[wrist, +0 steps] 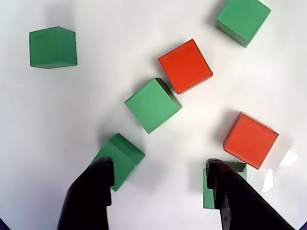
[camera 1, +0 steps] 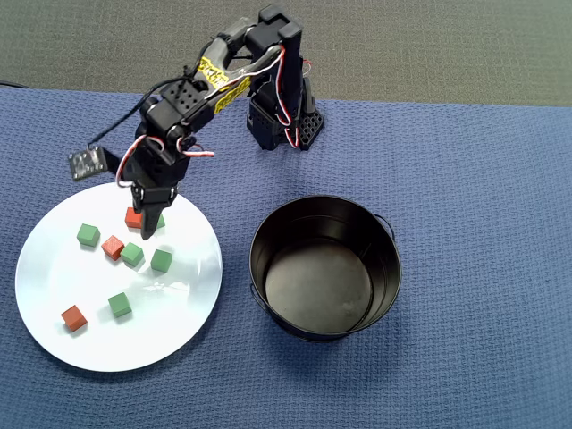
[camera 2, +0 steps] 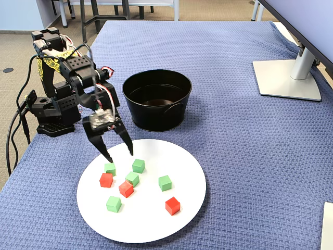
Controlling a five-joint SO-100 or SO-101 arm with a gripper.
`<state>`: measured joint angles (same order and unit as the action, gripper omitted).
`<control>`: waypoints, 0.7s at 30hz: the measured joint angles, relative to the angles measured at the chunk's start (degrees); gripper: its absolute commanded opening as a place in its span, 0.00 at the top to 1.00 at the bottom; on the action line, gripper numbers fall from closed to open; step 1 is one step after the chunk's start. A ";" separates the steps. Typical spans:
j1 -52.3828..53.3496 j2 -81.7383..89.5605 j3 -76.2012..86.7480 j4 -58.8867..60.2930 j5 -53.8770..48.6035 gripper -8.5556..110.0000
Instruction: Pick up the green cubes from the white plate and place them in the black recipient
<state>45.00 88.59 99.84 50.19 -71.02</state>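
Observation:
Several green cubes lie scattered on the white plate (camera 1: 170, 317) (camera 2: 151, 221) among three red-orange cubes. My gripper (camera 1: 143, 223) (camera 2: 120, 157) (wrist: 159, 167) hangs open just above the plate's edge nearest the arm, holding nothing. In the wrist view one green cube (wrist: 120, 155) lies at the left fingertip. Another green cube (wrist: 207, 194) is half hidden behind the right finger, beside a red-orange cube (wrist: 250, 140). A third green cube (wrist: 152, 104) (camera 2: 132, 178) lies ahead between the fingers. The black recipient (camera 1: 268, 259) (camera 2: 156, 117) stands empty to the plate's right in the overhead view.
The arm's base (camera 1: 281, 121) (camera 2: 52, 112) sits on a blue woven cloth (camera 1: 483, 179). In the fixed view a monitor stand (camera 2: 286, 78) is at the far right.

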 measured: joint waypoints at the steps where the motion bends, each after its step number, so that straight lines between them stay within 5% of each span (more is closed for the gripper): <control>1: -0.18 -0.88 -0.53 -0.79 -0.18 0.73; 8: -0.62 -5.45 -5.19 2.02 8.26 0.72; 21: -5.98 -7.47 -11.34 14.68 41.04 0.74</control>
<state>39.02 81.12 88.51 64.86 -29.97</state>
